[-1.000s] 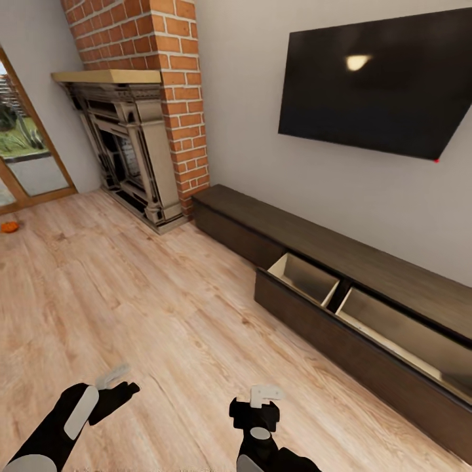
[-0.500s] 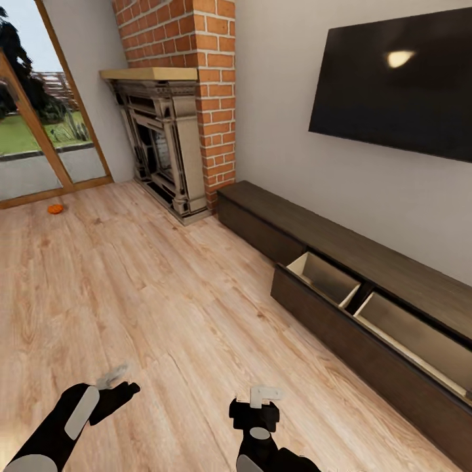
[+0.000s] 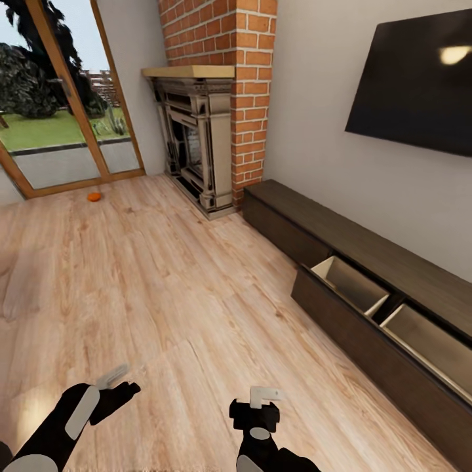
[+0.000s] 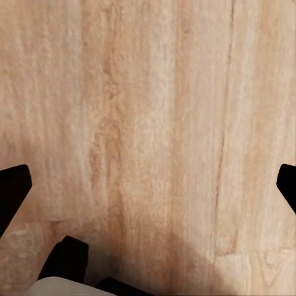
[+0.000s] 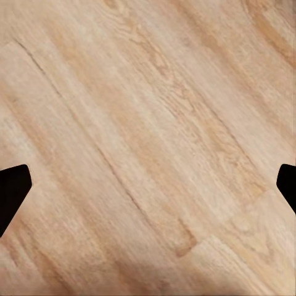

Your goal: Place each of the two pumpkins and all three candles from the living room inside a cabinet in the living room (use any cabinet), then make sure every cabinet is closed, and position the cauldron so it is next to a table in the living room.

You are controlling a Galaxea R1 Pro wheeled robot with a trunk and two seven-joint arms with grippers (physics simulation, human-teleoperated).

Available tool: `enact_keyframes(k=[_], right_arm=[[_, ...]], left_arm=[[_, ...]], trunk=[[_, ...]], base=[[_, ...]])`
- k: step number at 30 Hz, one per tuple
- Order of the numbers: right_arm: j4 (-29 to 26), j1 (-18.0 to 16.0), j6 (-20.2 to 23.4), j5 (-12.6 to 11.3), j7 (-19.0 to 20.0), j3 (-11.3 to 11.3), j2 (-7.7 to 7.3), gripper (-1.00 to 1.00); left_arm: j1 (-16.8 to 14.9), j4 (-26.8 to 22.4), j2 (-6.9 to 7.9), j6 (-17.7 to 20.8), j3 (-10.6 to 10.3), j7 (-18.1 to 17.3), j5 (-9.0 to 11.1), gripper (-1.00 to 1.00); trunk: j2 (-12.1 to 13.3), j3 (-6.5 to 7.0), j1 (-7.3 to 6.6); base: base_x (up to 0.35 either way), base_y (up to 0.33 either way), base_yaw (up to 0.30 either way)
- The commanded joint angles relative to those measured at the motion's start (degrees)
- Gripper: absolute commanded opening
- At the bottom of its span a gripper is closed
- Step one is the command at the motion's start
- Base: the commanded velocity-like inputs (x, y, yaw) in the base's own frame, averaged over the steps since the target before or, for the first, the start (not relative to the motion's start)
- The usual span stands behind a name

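Head view, open room: a wide stretch of bare wood floor runs from the robot to the glass doors at far left and the brick fireplace.
Head view, edges: the cabinet lines the right wall under the dark screen, one wide drawer front tipped out into the room with two pale compartments showing.
Head view, pumpkin: one small orange pumpkin lies on the floor near the glass doors, well apart from the cabinet.
Head view, grippers: the left gripper and right gripper hang low over the floor, holding nothing.
Left wrist view: dark fingertips sit at opposite edges, spread wide apart, bare planks between.
Right wrist view: fingertips likewise wide apart over floor; contact with the boards seems unlikely but is hard to judge.
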Motion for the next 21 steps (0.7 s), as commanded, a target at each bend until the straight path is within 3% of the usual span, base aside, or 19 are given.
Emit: enact_keyframes(k=[1, 10, 21], right_arm=[[-0.07, -0.07, 0.39, -0.11, -0.37, 0.12, -0.01, 1.0], [-0.06, -0.07, 0.33, -0.11, -0.31, 0.16, -0.01, 1.0], [-0.05, -0.07, 0.33, -0.11, -0.29, 0.12, -0.05, 1.0]], left_arm=[[-0.01, -0.1, -0.01, 0.27, 0.06, 0.47, 0.59, 1.0], [-0.01, -0.1, -0.05, 0.27, 0.01, 0.52, 0.61, 1.0], [-0.01, -0.1, -0.1, 0.27, -0.03, 0.53, 0.61, 1.0]], trunk=[[-0.03, -0.07, 0.0], [-0.03, -0.27, 0.0], [-0.03, -0.5, 0.0]], base=[[-0.001, 0.0, 0.273], [-0.008, 0.0, 0.273], [-0.111, 0.0, 0.273]])
